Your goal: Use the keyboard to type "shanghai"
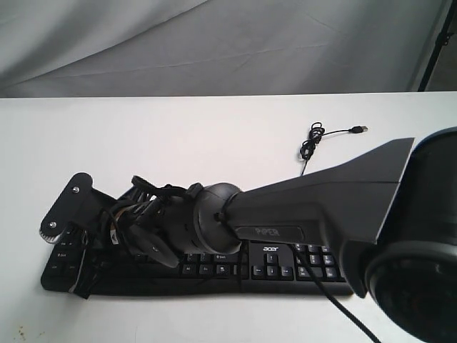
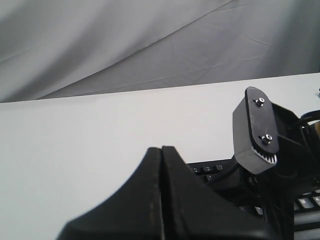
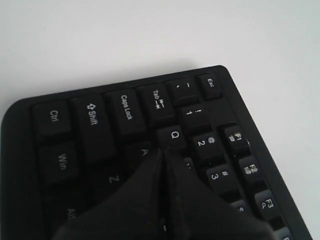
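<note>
The black keyboard (image 1: pixel 275 266) lies along the near part of the white table, its "acer" logo showing. My right arm reaches across it to its left end. The right gripper (image 3: pixel 164 150) is shut with nothing in it, its tip by the corner between the Q key (image 3: pixel 174 135) and the A key; I cannot tell if it touches. From outside, the right gripper (image 1: pixel 80 266) is mostly hidden by its own wrist. My left gripper (image 2: pixel 161 149) is shut and empty, hanging short of the keyboard (image 2: pixel 212 169); the exterior view does not show it.
The keyboard's thin USB cable (image 1: pixel 311 143) lies coiled on the table behind it, plug (image 1: pixel 362 129) to the right. A black part of the right wrist (image 2: pixel 255 131) rises over the keyboard's left end. A grey cloth backdrop (image 1: pixel 214 43) hangs beyond the table's far edge.
</note>
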